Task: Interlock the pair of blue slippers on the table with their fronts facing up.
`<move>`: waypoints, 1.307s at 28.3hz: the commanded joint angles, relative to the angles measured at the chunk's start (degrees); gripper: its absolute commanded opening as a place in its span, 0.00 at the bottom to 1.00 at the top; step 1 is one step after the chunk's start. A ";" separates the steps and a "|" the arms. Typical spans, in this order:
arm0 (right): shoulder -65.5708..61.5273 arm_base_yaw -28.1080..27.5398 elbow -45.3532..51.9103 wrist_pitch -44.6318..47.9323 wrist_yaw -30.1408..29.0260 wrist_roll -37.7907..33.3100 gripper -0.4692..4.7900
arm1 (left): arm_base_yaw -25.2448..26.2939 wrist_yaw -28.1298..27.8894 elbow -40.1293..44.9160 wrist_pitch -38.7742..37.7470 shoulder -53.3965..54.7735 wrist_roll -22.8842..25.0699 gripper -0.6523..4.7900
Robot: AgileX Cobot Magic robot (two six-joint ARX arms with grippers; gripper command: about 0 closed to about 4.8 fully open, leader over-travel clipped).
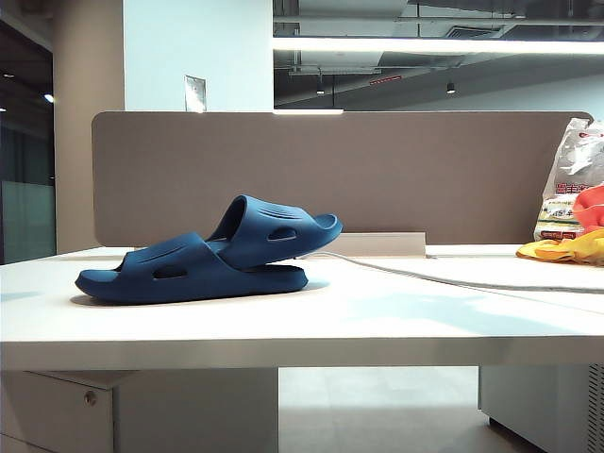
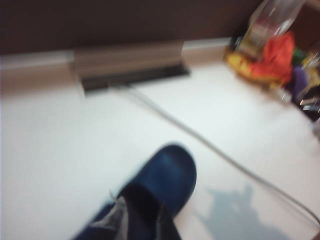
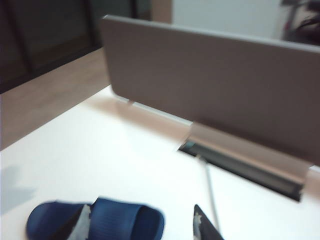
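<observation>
The pair of blue slippers sits interlocked on the white table [image 1: 377, 321]. One slipper [image 1: 142, 274] lies flat, and the other [image 1: 274, 231] is tucked into it and tilts up toward the divider. No arm shows in the exterior view. In the blurred left wrist view my left gripper [image 2: 141, 222] hangs over a slipper [image 2: 170, 172], fingertips a narrow gap apart and holding nothing. My right gripper [image 3: 142, 222] is partly open above the ribbed strap of one slipper [image 3: 125, 220], with the other slipper [image 3: 50, 220] beside it. Neither gripper touches a slipper.
A grey-brown divider panel [image 1: 377, 170] stands along the back. A grey cable [image 1: 472, 281] runs across the table from a slot [image 3: 245, 170] at the divider's foot. At the far right are a plastic bag [image 1: 571, 179] and yellow and orange items [image 1: 566, 250].
</observation>
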State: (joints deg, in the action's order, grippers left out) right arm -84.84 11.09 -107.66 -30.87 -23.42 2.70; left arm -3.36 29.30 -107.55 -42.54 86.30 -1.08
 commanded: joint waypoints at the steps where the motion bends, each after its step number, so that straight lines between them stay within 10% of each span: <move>1: 2.64 0.07 -0.24 2.51 2.23 -0.37 0.56 | 0.15 -0.24 -0.28 3.96 -6.84 0.79 0.27; 22: 29.75 0.02 1.75 -8.70 10.03 0.59 0.52 | 0.15 -10.23 19.23 3.69 -45.66 3.91 0.26; 33: 54.90 0.00 33.11 -4.85 13.44 -1.77 0.46 | 0.15 -10.21 46.60 11.08 -67.95 -1.01 0.14; 37: 63.95 0.02 46.12 -0.02 13.25 -2.73 0.24 | 0.15 -10.23 52.59 10.91 -71.14 -2.69 0.11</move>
State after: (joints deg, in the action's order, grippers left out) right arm -23.49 11.07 -64.84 -33.87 -10.24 0.67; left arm -3.25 19.25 -56.36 -31.83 15.70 -2.52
